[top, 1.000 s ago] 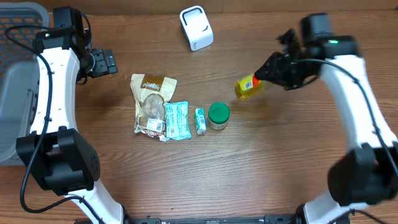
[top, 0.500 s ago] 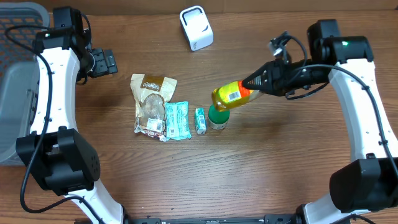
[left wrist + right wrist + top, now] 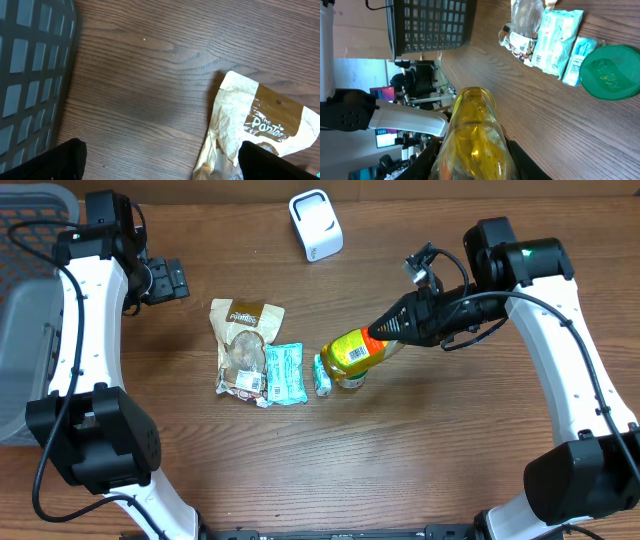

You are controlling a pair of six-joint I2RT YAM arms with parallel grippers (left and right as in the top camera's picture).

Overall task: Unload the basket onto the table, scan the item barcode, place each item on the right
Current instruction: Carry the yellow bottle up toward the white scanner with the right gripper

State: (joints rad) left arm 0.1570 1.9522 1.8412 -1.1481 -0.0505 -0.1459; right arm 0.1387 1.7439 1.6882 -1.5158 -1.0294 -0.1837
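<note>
Your right fingers (image 3: 408, 323) grasp the clear yellow plastic bottle (image 3: 352, 350) by its neck, tilted in the air above the green round lid (image 3: 608, 71), white barcode label (image 3: 372, 353) up, probably so you can present it to the white boxy scanner (image 3: 315, 225); your left fingers (image 3: 62, 159) hang released.

Right arm (image 3: 578, 355) stretches leftward, jaws seemingly clamped; left arm (image 3: 85, 310) held forward, jaws wide apart.

Green-lidded jar (image 3: 349, 381) (mostly) under bottle (image 3: 356, 350)
</note>
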